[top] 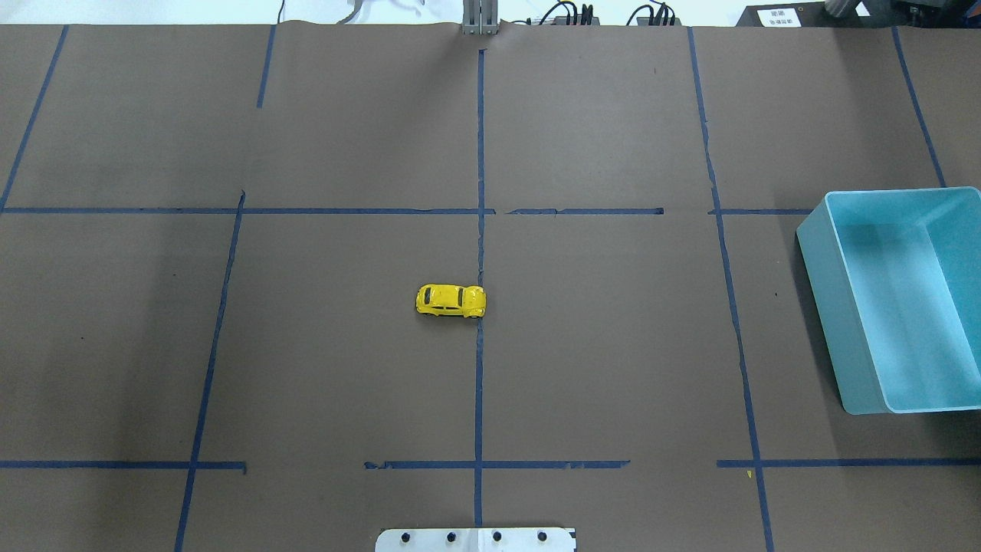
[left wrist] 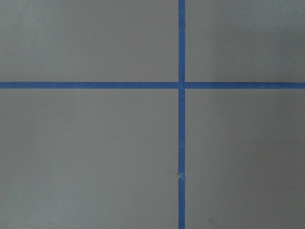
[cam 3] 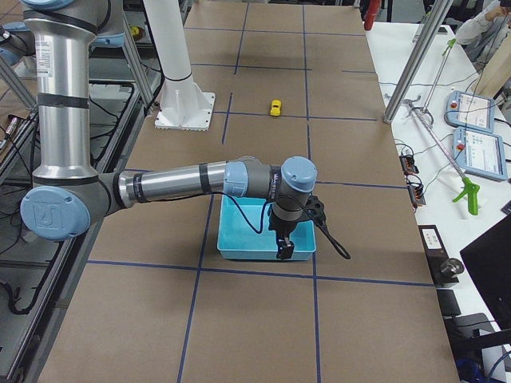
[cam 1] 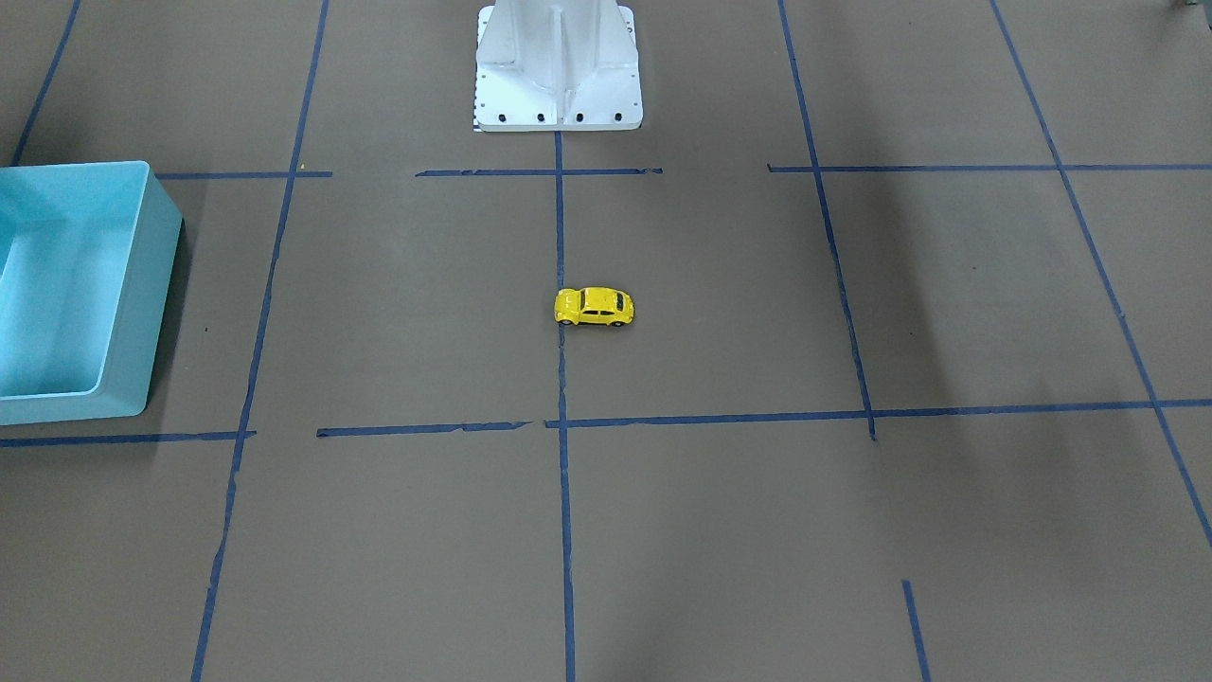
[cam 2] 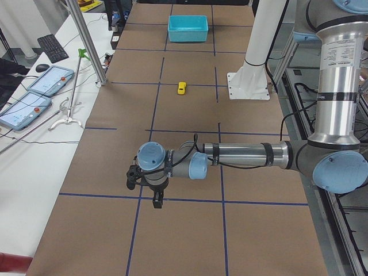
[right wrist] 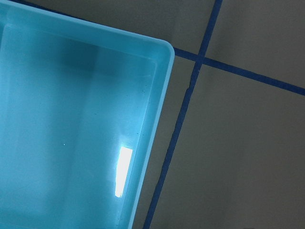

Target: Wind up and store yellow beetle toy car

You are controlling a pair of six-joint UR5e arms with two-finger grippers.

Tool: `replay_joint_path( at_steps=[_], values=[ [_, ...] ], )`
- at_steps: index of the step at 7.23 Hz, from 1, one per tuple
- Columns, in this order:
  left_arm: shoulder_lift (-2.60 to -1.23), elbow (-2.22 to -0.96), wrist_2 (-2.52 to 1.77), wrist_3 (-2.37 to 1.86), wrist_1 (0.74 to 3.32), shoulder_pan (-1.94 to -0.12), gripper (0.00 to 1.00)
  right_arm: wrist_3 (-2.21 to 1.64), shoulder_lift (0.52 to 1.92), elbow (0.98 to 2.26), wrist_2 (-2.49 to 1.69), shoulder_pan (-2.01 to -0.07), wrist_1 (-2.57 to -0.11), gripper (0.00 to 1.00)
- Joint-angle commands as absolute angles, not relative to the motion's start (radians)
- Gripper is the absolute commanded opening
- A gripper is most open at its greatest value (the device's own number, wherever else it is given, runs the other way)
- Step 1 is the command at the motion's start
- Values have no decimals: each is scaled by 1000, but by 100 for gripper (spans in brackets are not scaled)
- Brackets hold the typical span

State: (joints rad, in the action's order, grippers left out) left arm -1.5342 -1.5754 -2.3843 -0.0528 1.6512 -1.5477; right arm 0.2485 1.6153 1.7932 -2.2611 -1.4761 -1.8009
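Note:
The yellow beetle toy car (cam 1: 594, 307) stands on its wheels at the middle of the brown table, on the centre tape line (top: 451, 300). It shows small in both side views (cam 2: 181, 87) (cam 3: 275, 107). My left gripper (cam 2: 157, 198) hangs over the table far from the car, seen only in the exterior left view; I cannot tell if it is open or shut. My right gripper (cam 3: 284, 249) hangs over the light blue bin (cam 3: 239, 251), seen only in the exterior right view; I cannot tell its state. Nothing shows inside the bin (right wrist: 162, 95).
The bin (top: 831, 307) sits at the table's end on my right (cam 1: 142, 284). The white robot base (cam 1: 559, 85) stands at the table's near edge behind the car. Blue tape lines (left wrist: 181, 86) grid the table. Tablets (cam 2: 50, 80) and a pole lie on a side bench.

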Motion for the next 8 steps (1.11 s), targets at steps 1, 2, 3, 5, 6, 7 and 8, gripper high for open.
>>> replay_joint_path(
  at_steps=[1,2,3,5,6,7,8],
  values=[
    [-1534,-1575,-2382,-51,1644,-1546,100,249,1614,1793,-2261,-1476,-1801,100],
    [-1542,-1575,-2381,-51,1616,-1545,100,249,1615,1792,-2261,-1476,-1801,100],
    [-1542,-1575,-2381,-51,1614,-1545,100,249,1615,1792,-2261,-1477,-1801,100],
    [-1542,-1575,-2381,-51,1612,-1546,100,249,1615,1793,-2261,-1476,-1801,100],
    [-1542,-1575,-2382,-51,1612,-1546,100,249,1614,1793,-2261,-1476,-1801,100],
    [-1542,-1575,-2382,-51,1612,-1546,100,249,1614,1793,-2261,-1477,-1801,100],
    [-1543,-1577,-2382,-51,1612,-1546,100,249,1615,1793,-2261,-1477,-1801,100]
  ],
)
